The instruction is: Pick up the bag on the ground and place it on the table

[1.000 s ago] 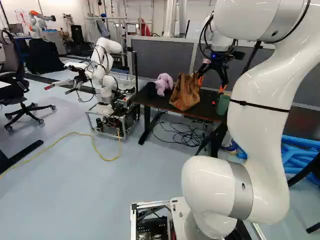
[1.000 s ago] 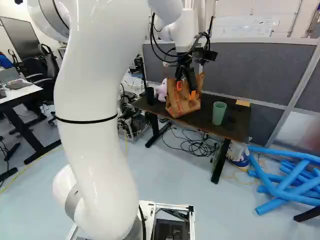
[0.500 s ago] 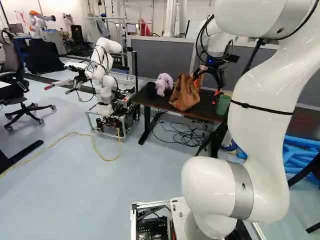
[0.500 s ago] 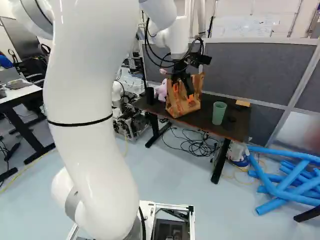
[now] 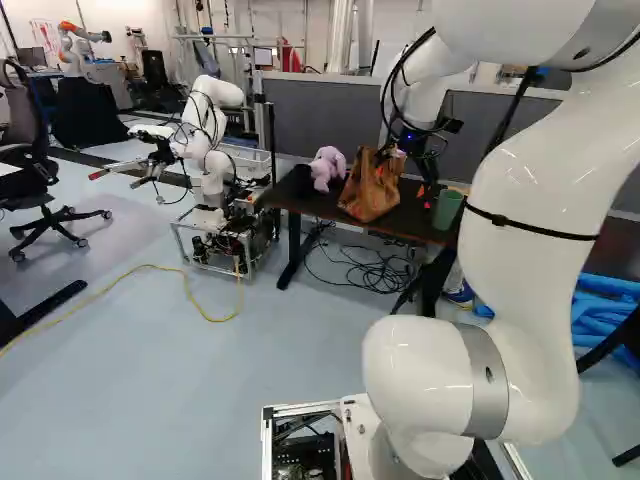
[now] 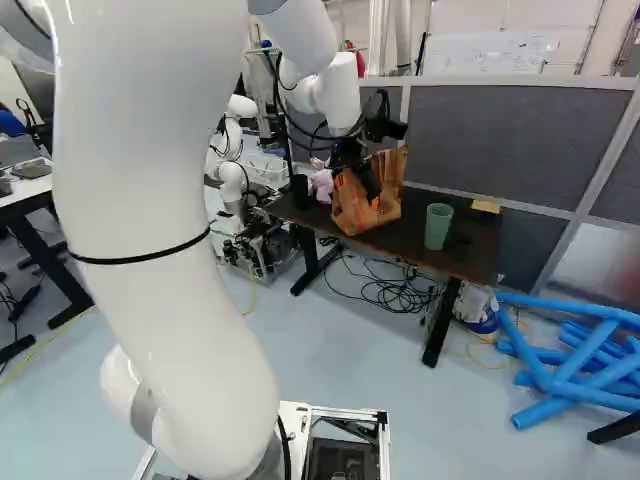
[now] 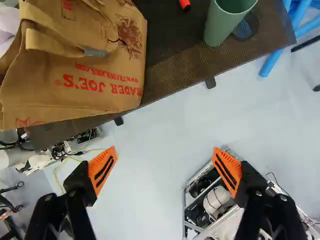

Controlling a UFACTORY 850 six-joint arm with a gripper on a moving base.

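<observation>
Arm [image 5: 530, 260] rises closest, from its joint at the foot of both base views, and reaches over to the table at the far side of the floor. At its end the gripper [image 7: 165, 169] stands wide open, its two orange pads [image 7: 103, 170] well apart and nothing held between them, only floor showing in the gap.

Past the gripper comes the table [image 6: 455, 245], and on it stands the bag [image 7: 95, 82], upright near the table's near edge. It lies beyond the open fingers and off to the left, touching neither. Its broad printed face is turned to the near side; its long axis seems to run roughly along the table's edge, though the arm hides part of the bag in the right base view. It is brown and papery, creased, with red lettering, and its strap handles [image 7: 52, 42] flop over the mouth. It looks light and apt to crumple or tip if nudged.

To the right of it stands a green cup [image 6: 438, 227], to the left a pink plush toy [image 5: 327, 167]; the grey partition [image 6: 520, 140] rises behind. The placing looks done; what remains is likely to bring the gripper back to the bag, without a finger snagging a handle.
</observation>
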